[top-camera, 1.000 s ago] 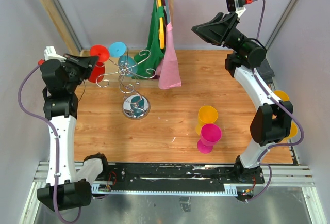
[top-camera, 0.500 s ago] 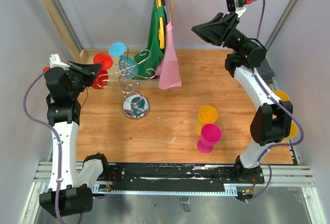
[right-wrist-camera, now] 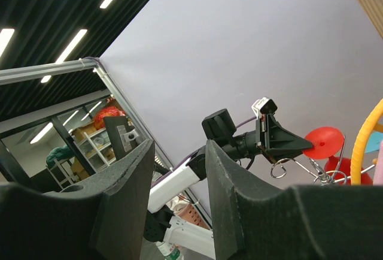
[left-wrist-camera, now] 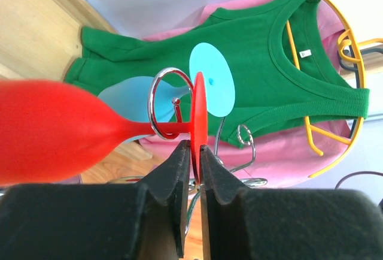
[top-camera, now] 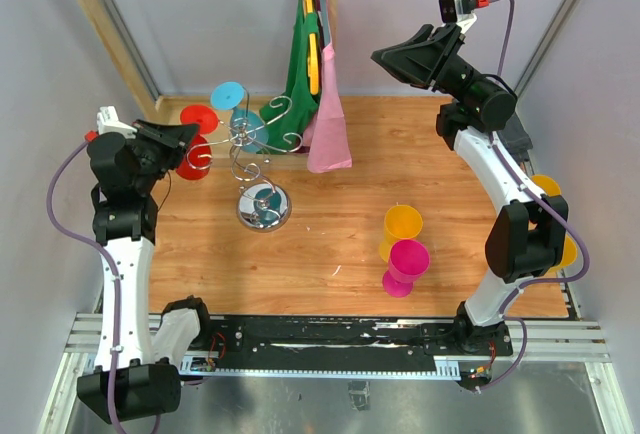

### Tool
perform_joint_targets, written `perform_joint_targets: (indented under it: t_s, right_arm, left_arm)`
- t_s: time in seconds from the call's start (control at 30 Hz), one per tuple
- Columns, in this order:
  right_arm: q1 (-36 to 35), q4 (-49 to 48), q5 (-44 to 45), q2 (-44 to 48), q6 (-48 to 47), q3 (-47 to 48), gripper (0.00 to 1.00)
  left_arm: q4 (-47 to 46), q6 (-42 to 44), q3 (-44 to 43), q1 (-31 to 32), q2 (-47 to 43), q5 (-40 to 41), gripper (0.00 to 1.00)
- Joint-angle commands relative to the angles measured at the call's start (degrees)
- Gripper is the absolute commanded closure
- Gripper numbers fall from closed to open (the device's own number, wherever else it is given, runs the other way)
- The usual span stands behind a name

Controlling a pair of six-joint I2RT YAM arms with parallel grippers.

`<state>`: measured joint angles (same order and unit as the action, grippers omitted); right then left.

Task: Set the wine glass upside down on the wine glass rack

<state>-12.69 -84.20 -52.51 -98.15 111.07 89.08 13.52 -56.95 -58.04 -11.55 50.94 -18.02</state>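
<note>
- One second ago the red wine glass (top-camera: 191, 154) sat a little further out on the left of the wine glass rack (top-camera: 262, 144). Since then the left arm has brought it slightly toward the rack's stem, and over the last half second almost nothing shifts (a settling, I judge).
- One chrome hook loop (left-wrist-camera: 169, 101) on the rack's left side rings the glass's stem, with the foot on one side of the loop and the bowl on the other. The hanging looks all but done, and letting go is what remains (whether the glass will hang plumb I cannot tell).
- Left fingers (left-wrist-camera: 170, 173) are just starting to open around the thin rim of the red foot. The foot stands edge-on between them, and the bowl lies off to their left in the wrist view.
- Right fingers (right-wrist-camera: 128, 194) stand parted with nothing between them, raised and well apart to the right of the rack.
</note>
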Motion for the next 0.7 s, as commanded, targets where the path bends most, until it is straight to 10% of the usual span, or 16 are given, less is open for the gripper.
perform_joint_targets:
  t_s: [0.0, 0.67]
  right_arm:
    - [0.7, -2.3, -1.0, 1.6, 0.0, 0.1, 0.59]
    - [0.6, 1.5, -2.4, 3.3, -2.3, -0.9, 0.58]
  left_arm:
    - [-1.3, 1.0, 0.7, -0.3, -1.2, -1.8, 0.8]
    - [1.6, 2.1, 1.5, -0.3, -4.6, -3.2, 0.62]
